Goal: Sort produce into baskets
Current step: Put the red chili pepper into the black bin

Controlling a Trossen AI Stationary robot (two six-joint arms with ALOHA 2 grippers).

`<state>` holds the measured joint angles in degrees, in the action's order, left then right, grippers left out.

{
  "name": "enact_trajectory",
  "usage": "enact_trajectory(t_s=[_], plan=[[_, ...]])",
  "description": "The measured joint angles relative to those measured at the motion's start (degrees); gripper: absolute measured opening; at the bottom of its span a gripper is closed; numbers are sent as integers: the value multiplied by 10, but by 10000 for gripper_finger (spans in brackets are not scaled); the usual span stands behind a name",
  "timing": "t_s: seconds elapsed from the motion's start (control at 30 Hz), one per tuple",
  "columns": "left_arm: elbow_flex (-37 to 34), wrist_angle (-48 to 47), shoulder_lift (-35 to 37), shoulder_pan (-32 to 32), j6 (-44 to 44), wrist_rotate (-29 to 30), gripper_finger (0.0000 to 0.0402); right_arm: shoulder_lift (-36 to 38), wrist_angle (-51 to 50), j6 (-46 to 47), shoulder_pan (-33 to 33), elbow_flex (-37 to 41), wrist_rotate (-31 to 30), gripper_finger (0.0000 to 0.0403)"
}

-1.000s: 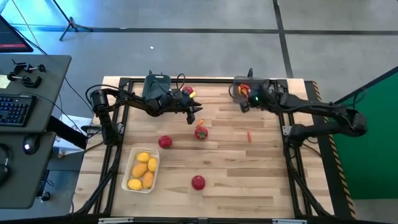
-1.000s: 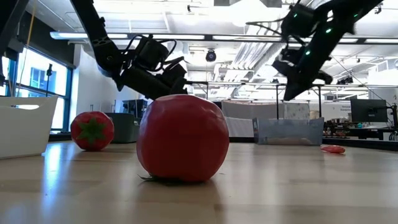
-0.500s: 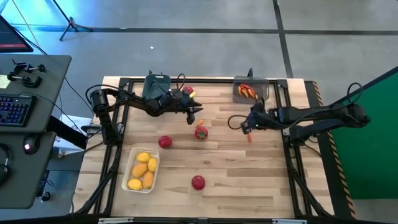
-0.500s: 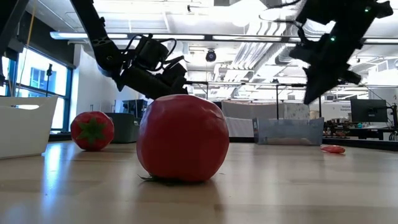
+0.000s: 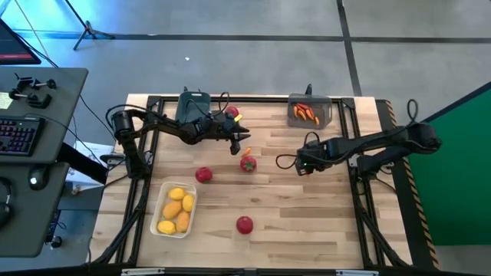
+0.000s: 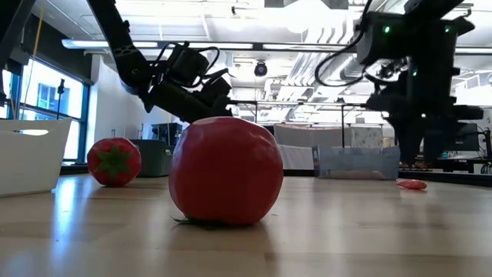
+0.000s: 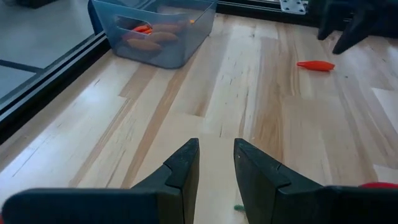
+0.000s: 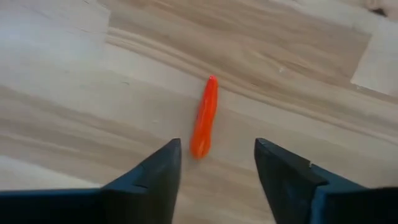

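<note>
The right pincer (image 8: 214, 163) hangs low over the tabletop (image 5: 307, 207) with its fingers apart, a thin orange-red pepper piece (image 8: 204, 117) lying flat between and just ahead of them; the translucent grey bin (image 5: 309, 112) with more pepper pieces sits at the far edge; the left pincer (image 7: 216, 165), fingers slightly apart and empty, waits near the dark bin (image 5: 192, 103); four tomatoes (image 5: 248, 163) lie loose; the white tray (image 5: 159, 208) holds lemons.

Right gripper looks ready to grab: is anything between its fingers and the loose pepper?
No. In the right wrist view, the open right gripper straddles the pepper, only bare tabletop between.
</note>
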<state>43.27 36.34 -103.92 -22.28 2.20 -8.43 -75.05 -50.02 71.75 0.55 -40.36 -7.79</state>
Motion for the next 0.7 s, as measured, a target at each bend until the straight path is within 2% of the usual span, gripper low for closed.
enact_trajectory(t_s=[0.1,0.23,0.43,0.6,0.7], plan=[[0,-3,0,0,0,0,86,-32,16,-1,-2,0,-4,215],[0,-5,0,0,-1,0,86,-72,36,-18,-2,0,-20,198],[0,-5,0,2,0,0,86,-117,70,-52,-13,-2,-10,125],[0,-6,0,2,0,0,86,-124,78,-104,-31,-12,7,54],[0,-6,0,1,9,0,86,-117,57,-142,-44,-36,-19,14]])
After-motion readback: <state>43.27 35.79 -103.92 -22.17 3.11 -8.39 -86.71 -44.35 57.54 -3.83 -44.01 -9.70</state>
